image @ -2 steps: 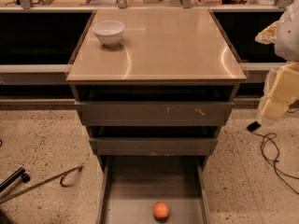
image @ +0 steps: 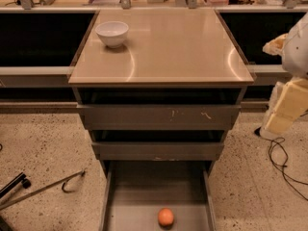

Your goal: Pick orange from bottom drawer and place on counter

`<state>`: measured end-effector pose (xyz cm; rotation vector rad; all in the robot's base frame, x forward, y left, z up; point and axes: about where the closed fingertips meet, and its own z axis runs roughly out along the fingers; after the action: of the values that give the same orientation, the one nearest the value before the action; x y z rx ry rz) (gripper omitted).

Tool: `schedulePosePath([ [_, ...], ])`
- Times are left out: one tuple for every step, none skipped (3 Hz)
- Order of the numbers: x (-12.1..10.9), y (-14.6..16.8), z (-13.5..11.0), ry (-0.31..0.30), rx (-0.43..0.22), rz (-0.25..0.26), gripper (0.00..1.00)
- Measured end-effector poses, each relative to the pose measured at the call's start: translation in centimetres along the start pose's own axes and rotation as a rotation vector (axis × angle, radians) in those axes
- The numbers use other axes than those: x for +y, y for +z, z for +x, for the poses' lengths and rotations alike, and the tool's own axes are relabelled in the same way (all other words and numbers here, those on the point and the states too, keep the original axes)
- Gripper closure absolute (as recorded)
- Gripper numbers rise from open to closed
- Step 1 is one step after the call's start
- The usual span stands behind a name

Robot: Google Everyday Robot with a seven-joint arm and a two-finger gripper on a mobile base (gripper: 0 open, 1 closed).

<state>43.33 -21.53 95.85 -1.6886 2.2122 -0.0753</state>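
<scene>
Speckled beige terrazzo floor (image: pixel 43 148) spreads around a grey metal drawer cabinet set between long dark shelving units (image: pixel 43 37), whose insides are too dark to make out. Clutter along the back ledge is cut off by the top of the frame.

Camera view: the counter (image: pixel 178 52), a glossy tan square top with a thin darker edge, is bare except for a small white bowl (image: pixel 112 33) near its back left corner. Below it, two flat-fronted grey upper drawers (image: pixel 159 115) sit pushed in. The bottom drawer (image: pixel 144 191), a long shallow grey tray, is pulled out; its front end is cut off by the lower edge of the frame. The small round orange (image: pixel 166 217) lies on the drawer floor near that lower edge, slightly right of centre, apart from both side walls, with nothing above it.

The cream-coloured gripper (image: pixel 288 107) hangs at the far right, beside the cabinet at upper-drawer height, well apart from the orange and partly cut off; whether it is open or closed cannot be told. A thin black cable (image: pixel 284 162) trails on the floor beneath it. A thin metal rod (image: pixel 43 189) lies on the floor at the left.
</scene>
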Motion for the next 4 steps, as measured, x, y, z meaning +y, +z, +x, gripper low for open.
schedulePosePath([
  [2.3, 4.3, 1.3, 0.023, -0.064, -0.008, 0.0],
  [5.4, 10.9, 2.7, 0.005, -0.158, -0.067, 0.0],
  [6.7, 16.0, 3.5, -0.123, -0.205, -0.146, 0.0],
  [7.9, 20.7, 5.6, -0.222, -0.228, -0.238, 0.0],
])
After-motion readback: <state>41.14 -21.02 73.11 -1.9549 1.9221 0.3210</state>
